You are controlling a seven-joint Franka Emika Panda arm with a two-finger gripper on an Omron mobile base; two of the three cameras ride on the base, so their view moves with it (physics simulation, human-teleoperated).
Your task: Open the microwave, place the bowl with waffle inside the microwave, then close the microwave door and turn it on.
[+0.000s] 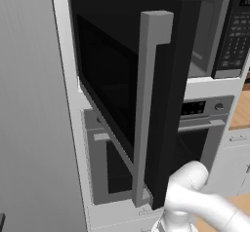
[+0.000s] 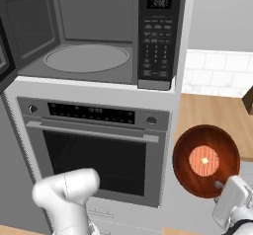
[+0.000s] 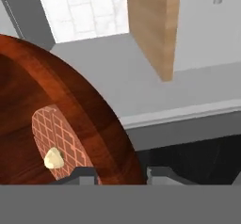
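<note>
microwave: black built-in box above the grey oven, light grey cavity showing with a round turntable on its floor.
microwave door: swung wide open to the left, tall grey bar handle facing the left base camera.
keypad strip: black, at the right of the cavity.
bowl: dark reddish-brown, held in the air to the right of the oven, in front of the wooden desk, tilted toward the right base camera.
waffle: round, inside the bowl, a pale lump at its centre.
end effector: partly closed, fingers clamped on the bowl's rim.
</note>
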